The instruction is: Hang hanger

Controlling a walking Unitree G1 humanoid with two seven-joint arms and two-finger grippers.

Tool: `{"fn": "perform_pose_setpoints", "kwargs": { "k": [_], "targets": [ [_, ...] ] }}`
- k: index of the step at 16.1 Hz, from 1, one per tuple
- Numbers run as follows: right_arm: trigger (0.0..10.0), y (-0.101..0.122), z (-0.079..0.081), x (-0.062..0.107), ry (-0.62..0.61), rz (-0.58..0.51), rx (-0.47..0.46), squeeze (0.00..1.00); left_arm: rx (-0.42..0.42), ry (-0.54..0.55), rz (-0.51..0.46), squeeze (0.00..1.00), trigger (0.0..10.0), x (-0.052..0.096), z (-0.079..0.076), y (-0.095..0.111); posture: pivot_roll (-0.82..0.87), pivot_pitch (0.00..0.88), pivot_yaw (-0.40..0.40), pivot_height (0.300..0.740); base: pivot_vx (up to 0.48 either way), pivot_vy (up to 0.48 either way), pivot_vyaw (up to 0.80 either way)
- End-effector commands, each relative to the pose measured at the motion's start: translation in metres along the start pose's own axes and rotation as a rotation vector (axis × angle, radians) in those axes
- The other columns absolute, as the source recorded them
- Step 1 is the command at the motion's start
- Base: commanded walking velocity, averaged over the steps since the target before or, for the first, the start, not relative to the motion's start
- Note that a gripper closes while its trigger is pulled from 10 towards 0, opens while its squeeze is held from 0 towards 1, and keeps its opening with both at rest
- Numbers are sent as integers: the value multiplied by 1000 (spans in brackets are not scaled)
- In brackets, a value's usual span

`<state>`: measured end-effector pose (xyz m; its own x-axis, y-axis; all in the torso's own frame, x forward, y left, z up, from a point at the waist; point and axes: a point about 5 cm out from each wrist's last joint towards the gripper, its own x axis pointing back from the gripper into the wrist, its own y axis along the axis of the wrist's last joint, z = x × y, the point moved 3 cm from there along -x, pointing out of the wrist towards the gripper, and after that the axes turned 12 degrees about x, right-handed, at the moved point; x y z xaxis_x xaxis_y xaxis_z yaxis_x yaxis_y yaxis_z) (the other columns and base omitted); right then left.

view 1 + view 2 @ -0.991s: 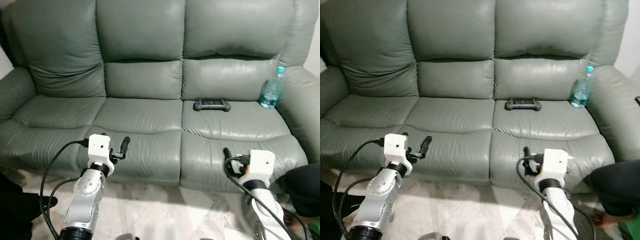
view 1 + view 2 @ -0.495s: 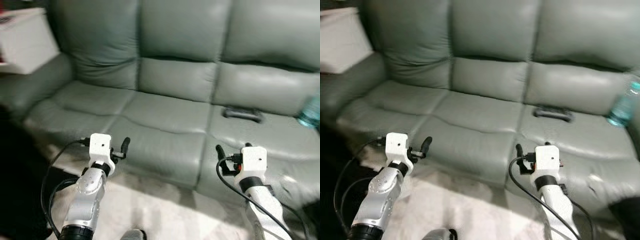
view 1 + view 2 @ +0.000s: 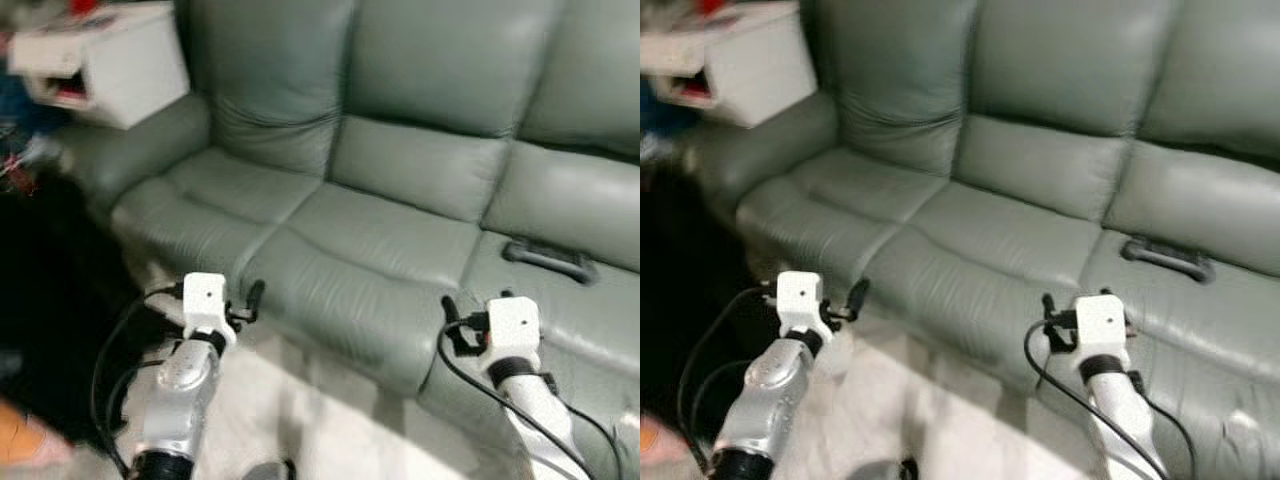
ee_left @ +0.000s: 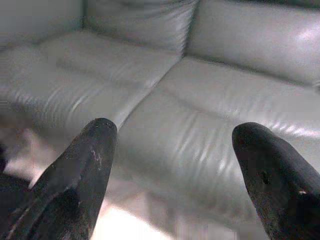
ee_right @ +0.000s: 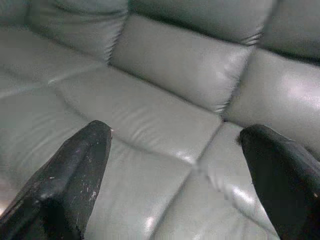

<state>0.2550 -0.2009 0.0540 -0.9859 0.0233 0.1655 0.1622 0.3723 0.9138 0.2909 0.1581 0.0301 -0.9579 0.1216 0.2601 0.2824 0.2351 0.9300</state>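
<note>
Left wrist view: left gripper (image 4: 172, 150) fingers spread wide, nothing between them, only grey sofa (image 3: 400, 190) seat ahead. Right gripper (image 5: 177, 167) likewise wide open and empty. No hanger anywhere near either set of fingers; can't tell where it is. Looks like search/approach stage. Next move calls for finding the hanger first. Black controller (image 3: 545, 260) lies beyond right fingers.

You won't find anything readable here. No letters, logos or numbers turn up on the grey-green sofa (image 3: 400, 210), the white box (image 3: 105, 65) by its arm, or the black controller (image 3: 546, 261) on the seat. It's all too blurry anyway.
</note>
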Motion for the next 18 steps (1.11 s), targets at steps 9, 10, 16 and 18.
{"fn": "perform_pose_setpoints", "kwargs": {
  "k": [9,10,16,18],
  "targets": [
    [10000,6,-4,-9,1,-37,21,0,-113,42,-106,0,10000,0,13,28,-45,0,61,740,0,0,767],
    [10000,6,-5,-9,6,-37,22,0,-121,60,-106,0,10000,1,14,26,-35,0,49,740,0,0,756],
    [10000,13,8,-24,100,-61,32,0,-111,222,-144,0,10000,20,34,20,37,0,-27,740,0,0,754],
    [10000,12,6,-23,83,-59,24,0,-135,233,-150,0,10000,22,37,23,24,0,-7,740,0,0,753]
  ]
}}
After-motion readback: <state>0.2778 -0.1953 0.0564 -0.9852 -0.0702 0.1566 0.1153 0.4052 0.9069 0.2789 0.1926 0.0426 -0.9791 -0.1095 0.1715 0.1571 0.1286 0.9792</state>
